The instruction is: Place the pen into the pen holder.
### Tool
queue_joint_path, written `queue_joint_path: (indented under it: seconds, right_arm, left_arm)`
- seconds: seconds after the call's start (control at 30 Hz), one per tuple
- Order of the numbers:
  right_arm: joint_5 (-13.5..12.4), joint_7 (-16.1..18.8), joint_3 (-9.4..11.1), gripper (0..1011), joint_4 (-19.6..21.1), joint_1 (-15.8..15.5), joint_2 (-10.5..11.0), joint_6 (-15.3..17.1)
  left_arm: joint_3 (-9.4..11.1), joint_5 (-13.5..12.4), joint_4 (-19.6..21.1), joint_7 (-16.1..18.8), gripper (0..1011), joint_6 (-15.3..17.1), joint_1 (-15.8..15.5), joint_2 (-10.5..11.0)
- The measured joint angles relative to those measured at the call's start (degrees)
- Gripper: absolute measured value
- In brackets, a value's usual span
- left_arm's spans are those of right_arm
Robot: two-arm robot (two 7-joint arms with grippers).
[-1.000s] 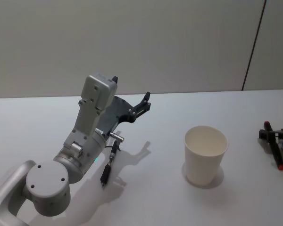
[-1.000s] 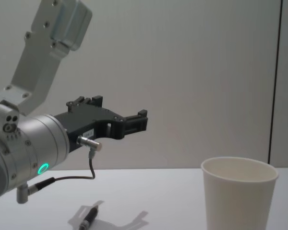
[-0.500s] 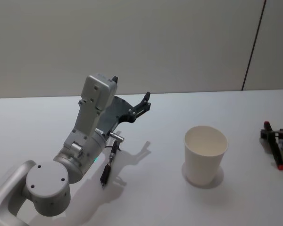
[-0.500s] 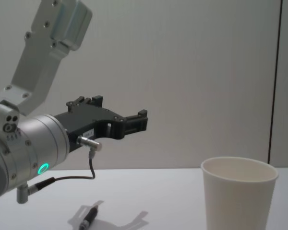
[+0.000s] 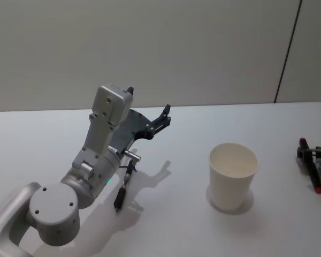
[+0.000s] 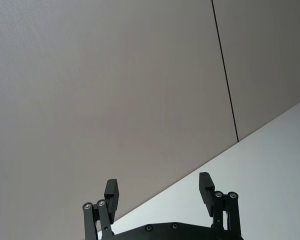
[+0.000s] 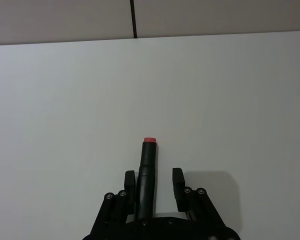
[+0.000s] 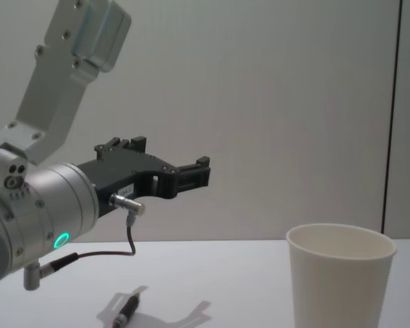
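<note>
Where the white surface ends behind the pen holder (image 5: 233, 175), bench (image 5: 176, 230): its far edge runs straight along the foot of a grey wall (image 5: 150, 48). Open white surface lies on every side of the pen holder.

Wall: plain, with one dark upright seam behind and to the right of the pen holder.

Left arm (image 5: 85, 171): well to the left of the pen holder. Its round joint sits low at the near side and its forearm rises above the bench. A green light glows on the wrist, and a thin cable (image 8: 130, 236) loops down from it.

Pen holder: an off-white paper cup, upright on the bench, with its rolled rim up and its wall tapering to the base. It stands apart from both claws.

Left claw (image 6: 159, 184): in the air to the left of the pen holder and higher than its rim, pointing toward the wall. Its fingers are spread wide, with the wall showing between them.

Right claw (image 7: 153, 174): down at the bench, well to the right of the pen holder. Its fingers are narrowly apart and straddle the pen, one close against the barrel and a gap showing at the other.

Pen (image 7: 148, 162): a black barrel with a red end, lying along the bench well to the right of the pen holder. The red end reaches past the fingertips, and open bench runs from it to the far edge.
</note>
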State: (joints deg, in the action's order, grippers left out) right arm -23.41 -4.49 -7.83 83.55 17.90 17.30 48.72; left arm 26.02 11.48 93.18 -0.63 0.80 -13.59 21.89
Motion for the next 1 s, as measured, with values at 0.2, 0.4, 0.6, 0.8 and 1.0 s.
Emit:
queue_joint_path:
  seconds: [0.2, 0.4, 0.6, 0.8, 1.0]
  right_arm:
    - [0.0, 0.01, 0.0, 402, 0.0, 0.0, 0.0, 0.0]
    - [0.0, 0.01, 0.0, 357, 0.0, 0.0, 0.0, 0.0]
    - [0.0, 0.0, 0.0, 314, 0.0, 0.0, 0.0, 0.0]
    - [0.0, 0.0, 0.0, 270, 0.0, 0.0, 0.0, 0.0]
    - [0.0, 0.0, 0.0, 223, 0.0, 0.0, 0.0, 0.01]
  left_arm:
    - [0.0, 0.0, 0.0, 0.0, 1001, 0.0, 0.0, 0.0]
    - [0.0, 0.0, 0.0, 0.0, 1001, 0.0, 0.0, 0.0]
    - [0.0, 0.0, 0.0, 0.0, 1001, 0.0, 0.0, 0.0]
    - [0.0, 0.0, 0.0, 0.0, 1001, 0.0, 0.0, 0.0]
    - [0.0, 0.0, 0.0, 0.0, 1001, 0.0, 0.0, 0.0]
